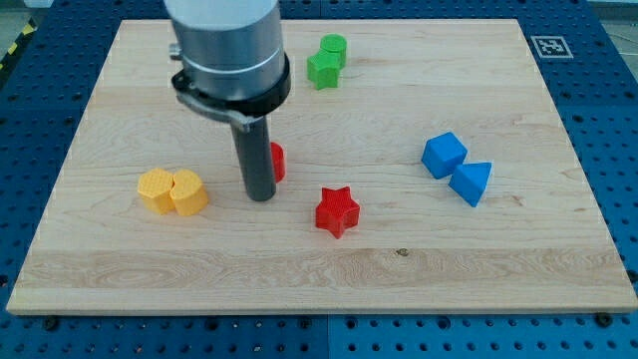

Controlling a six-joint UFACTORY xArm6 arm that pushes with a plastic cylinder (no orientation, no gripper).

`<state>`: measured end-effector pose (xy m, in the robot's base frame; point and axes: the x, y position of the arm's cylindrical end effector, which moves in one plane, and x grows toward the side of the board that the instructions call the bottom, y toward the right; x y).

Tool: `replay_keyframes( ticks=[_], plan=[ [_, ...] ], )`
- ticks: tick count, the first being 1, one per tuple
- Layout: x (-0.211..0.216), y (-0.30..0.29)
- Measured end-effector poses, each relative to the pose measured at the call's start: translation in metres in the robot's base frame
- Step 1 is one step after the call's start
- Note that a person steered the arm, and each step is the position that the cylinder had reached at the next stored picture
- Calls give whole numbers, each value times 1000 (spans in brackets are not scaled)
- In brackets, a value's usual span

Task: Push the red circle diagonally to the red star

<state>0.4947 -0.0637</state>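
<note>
Tip (260,196) planted on the desk (419,259), rod pretty much upright, with the red circle (276,161) tucked right behind it toward the view's top-right, mostly hidden and looking like touching, though hard to call. Red star (337,210) sat near the tip's right, a touch lower, so circle-to-star ran diagonally down-right; probably needed swinging round to the circle's upper-left first. No hand here, just a bare rod, nothing to spread or pinch.

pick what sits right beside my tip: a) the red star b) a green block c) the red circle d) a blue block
C: the red circle peeks out just to the view's right of my tip, partly hidden behind the rod, while the red star lies apart, further to the view's right and lower.
</note>
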Motion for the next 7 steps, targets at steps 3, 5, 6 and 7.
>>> replay_keyframes(
  ticks=[3, 5, 6, 7],
  plan=[
    [0, 53],
    [-29, 38],
    [-33, 33],
    [-23, 33]
  ],
)
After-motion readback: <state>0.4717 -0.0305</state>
